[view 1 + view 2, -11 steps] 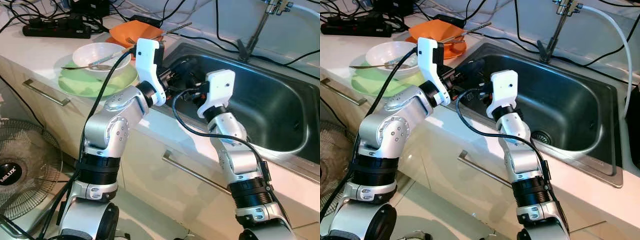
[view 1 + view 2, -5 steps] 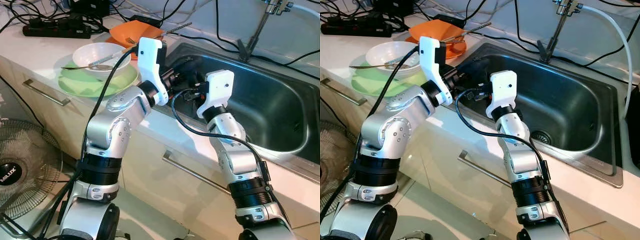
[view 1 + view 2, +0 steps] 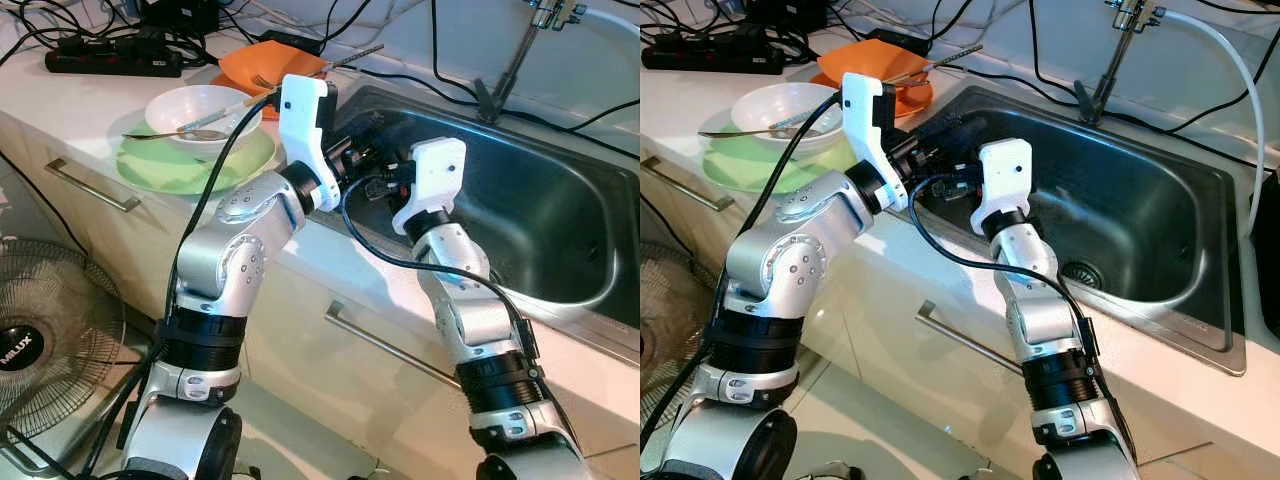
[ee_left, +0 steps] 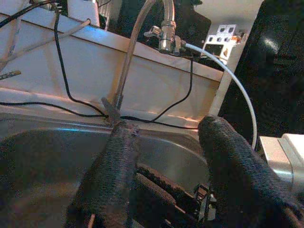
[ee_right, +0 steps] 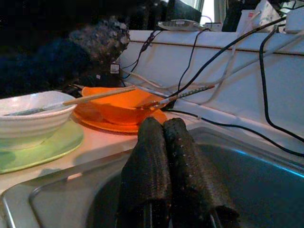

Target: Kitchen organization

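Note:
My left gripper [image 3: 352, 156] hangs open over the near left corner of the steel sink [image 3: 560, 235], with nothing between its fingers [image 4: 116, 171]. Just beside it, my right gripper [image 3: 376, 188] is shut, its two fingers [image 5: 164, 147] pressed together and empty, pointing left over the sink's rim. On the counter to the left, a white bowl [image 3: 200, 108] holding a spoon and a chopstick rests on a green plate [image 3: 190, 162]. Behind the white bowl, an orange bowl [image 3: 270, 65] on an orange plate holds utensils.
A faucet [image 3: 522, 45] with a white hose stands behind the sink, amid loose black cables. A black power strip [image 3: 110, 62] lies at the counter's back left. Drawer handles [image 3: 90, 185] run below the counter edge. A floor fan [image 3: 40, 345] stands at lower left.
The left arm has edged right, bringing its gripper farther over the sink corner. The right gripper has stayed still. The dishes have not moved.

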Available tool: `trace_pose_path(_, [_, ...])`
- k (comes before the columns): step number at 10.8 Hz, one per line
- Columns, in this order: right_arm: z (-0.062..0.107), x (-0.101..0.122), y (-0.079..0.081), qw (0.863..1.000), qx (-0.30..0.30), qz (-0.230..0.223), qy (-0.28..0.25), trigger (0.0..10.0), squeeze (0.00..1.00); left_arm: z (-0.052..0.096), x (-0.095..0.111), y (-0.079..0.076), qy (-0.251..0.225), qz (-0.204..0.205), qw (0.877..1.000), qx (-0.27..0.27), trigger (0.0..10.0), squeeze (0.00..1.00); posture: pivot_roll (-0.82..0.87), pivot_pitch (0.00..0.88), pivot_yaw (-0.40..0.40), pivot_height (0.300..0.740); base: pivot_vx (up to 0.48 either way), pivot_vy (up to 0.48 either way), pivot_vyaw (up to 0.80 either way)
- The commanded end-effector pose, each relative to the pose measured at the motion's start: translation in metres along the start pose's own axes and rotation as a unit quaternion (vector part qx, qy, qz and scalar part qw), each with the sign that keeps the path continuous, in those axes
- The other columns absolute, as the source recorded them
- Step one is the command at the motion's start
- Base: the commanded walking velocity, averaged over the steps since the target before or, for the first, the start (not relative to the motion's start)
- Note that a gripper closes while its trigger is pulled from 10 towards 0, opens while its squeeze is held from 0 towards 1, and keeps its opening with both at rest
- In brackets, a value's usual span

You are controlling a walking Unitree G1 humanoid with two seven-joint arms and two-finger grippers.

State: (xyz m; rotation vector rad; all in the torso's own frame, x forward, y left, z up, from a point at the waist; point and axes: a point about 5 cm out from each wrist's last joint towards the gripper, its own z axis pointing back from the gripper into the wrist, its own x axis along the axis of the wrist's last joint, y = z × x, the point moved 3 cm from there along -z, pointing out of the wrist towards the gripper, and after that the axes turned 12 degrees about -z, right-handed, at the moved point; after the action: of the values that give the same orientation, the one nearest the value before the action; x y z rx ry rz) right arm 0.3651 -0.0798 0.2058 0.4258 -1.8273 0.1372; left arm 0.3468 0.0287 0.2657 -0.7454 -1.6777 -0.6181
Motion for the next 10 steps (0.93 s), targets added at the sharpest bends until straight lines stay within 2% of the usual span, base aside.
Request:
trace_pose_path(1, [0.003, 0.001, -0.017, 1.000, -0.029, 0.001, -0.003, 0.0, 0.00, 0.004, 0.017, 0.015, -0.034, -0.014, 0.998, 0.041, 10.0, 1.00, -0.04, 0.037, -0.065, 0.740, 0.000, 0.000, 0.00])
trace_pose_path(2, [0.002, 0.000, -0.018, 1.000, -0.031, 0.002, -0.001, 0.0, 0.00, 0.005, 0.018, 0.019, -0.037, -0.013, 0.998, 0.055, 10.0, 0.73, -0.04, 0.037, -0.065, 0.740, 0.000, 0.000, 0.00])
trace_pose_path(4, [0.002, 0.000, -0.018, 1.000, -0.031, 0.002, -0.001, 0.0, 0.00, 0.005, 0.018, 0.019, -0.037, -0.013, 0.998, 0.055, 10.0, 0.73, -0.04, 0.037, -0.065, 0.740, 0.000, 0.000, 0.00])
trace_pose_path(5, [0.002, -0.002, -0.022, 0.999, -0.045, 0.002, 0.005, 10.0, 0.00, 0.008, 0.019, 0.030, -0.042, -0.023, 0.995, 0.091, 10.0, 0.00, -0.04, 0.038, -0.067, 0.740, 0.000, 0.000, 0.00])
trace_pose_path(6, [0.004, -0.005, -0.038, 0.996, -0.088, 0.002, 0.016, 10.0, 0.00, 0.020, 0.027, 0.054, -0.053, -0.052, 0.983, 0.166, 10.0, 0.00, -0.04, 0.038, -0.067, 0.740, 0.000, 0.000, 0.00])
trace_pose_path(7, [0.005, -0.005, -0.045, 0.994, -0.108, 0.001, 0.017, 10.0, 0.00, 0.026, 0.031, 0.063, -0.057, -0.069, 0.976, 0.200, 10.0, 0.00, -0.04, 0.038, -0.067, 0.740, 0.000, 0.000, 0.00])
trace_pose_path(8, [0.007, -0.007, -0.051, 0.993, -0.119, 0.007, 0.021, 10.0, 0.00, 0.043, 0.033, 0.084, -0.042, -0.110, 0.960, 0.253, 10.0, 0.00, -0.04, 0.036, -0.069, 0.740, 0.000, 0.000, 0.00])
trace_pose_path(9, [0.007, -0.007, -0.052, 0.992, -0.121, 0.009, 0.021, 10.0, 0.00, 0.058, 0.032, 0.099, -0.032, -0.118, 0.951, 0.283, 10.0, 0.00, -0.04, 0.036, -0.069, 0.740, 0.000, 0.000, 0.00])
trace_pose_path(10, [0.007, -0.007, -0.052, 0.992, -0.122, 0.007, 0.021, 10.0, 0.00, 0.067, 0.030, 0.107, -0.021, -0.128, 0.945, 0.300, 10.0, 0.00, -0.04, 0.036, -0.069, 0.740, 0.000, 0.000, 0.00])
